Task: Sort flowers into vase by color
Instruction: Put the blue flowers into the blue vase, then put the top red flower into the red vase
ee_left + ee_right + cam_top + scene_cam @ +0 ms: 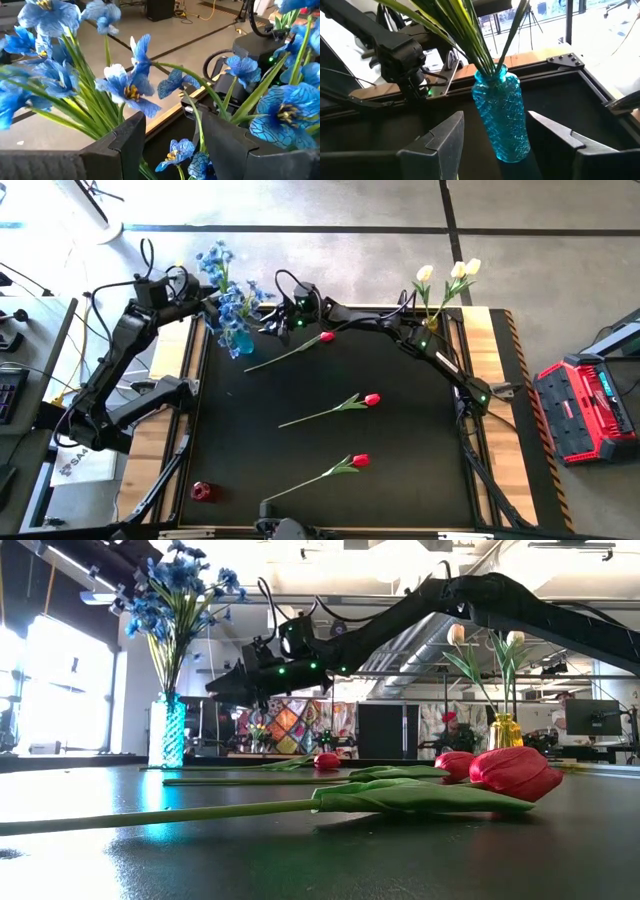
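Observation:
A blue spray [225, 290] [180, 580] [130, 85] stands with its stems in a turquoise glass vase [241, 340] [167, 730] [505, 125] at the mat's far left. My left gripper [212, 305] [172, 125] is open up among the blossoms, with green stems crossing the gap between its fingers. My right gripper [272, 320] [225, 690] [495, 120] is open just right of the vase, with the vase ahead between its fingers. Three red tulips [326, 337] [371, 399] [360, 461] lie flat on the mat. Cream tulips [460, 270] stand in a yellow vase [432, 323] [505, 730]. My left gripper stands open around several stems of the blue spray [200, 95], high up near the blossoms. I cannot tell whether either finger touches them.
A small red vase [203, 492] stands at the mat's near left corner. The black mat [400, 480] has wooden borders on both sides. The right arm stretches across the far edge from the right. A red case [585, 405] sits on the floor beyond the table's right side.

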### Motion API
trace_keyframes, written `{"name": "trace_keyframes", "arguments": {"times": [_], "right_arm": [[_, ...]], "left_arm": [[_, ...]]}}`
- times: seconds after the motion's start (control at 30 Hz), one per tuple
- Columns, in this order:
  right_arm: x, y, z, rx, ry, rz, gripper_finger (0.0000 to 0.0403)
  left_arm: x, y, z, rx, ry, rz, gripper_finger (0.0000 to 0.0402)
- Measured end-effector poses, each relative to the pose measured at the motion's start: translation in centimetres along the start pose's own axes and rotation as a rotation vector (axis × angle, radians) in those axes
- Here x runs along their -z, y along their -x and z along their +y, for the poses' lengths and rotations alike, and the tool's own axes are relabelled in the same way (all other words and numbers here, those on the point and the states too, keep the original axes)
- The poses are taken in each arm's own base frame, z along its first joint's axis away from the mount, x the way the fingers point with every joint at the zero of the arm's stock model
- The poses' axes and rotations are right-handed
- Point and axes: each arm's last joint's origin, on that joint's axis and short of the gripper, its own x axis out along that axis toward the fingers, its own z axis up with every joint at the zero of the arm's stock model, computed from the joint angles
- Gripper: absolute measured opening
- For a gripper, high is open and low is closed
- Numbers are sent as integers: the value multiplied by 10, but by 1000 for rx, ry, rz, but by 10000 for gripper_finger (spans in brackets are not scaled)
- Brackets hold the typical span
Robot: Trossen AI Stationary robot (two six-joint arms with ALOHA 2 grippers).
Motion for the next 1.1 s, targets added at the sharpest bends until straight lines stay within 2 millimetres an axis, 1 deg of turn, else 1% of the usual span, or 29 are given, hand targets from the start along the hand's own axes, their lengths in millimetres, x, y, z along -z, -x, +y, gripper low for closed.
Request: {"name": "trace_keyframes", "arguments": {"times": [0.2,0.37,0.5,0.7,0.77,0.83,0.97,1.1], "right_arm": [[1,0,1,-10,3,9,202],[1,0,1,-18,-5,14,202],[1,1,-1,-26,-12,14,202],[1,2,-1,-54,-53,17,202],[-3,5,-2,-58,-71,26,202],[-14,11,2,-55,-88,24,198],[-44,29,7,-42,-45,-7,175],[-64,48,6,-14,-25,11,150]], "left_arm": [[1,0,0,7,1,6,182],[-1,6,-3,9,3,-17,182],[-7,13,-4,1,-9,-49,182],[-15,18,-5,-9,-18,-74,182],[-19,20,-5,-11,-21,-87,182],[-23,23,-6,-15,-18,-102,182],[-33,31,-7,-25,-23,-136,181],[-45,41,-9,-45,-40,-182,176]]}}
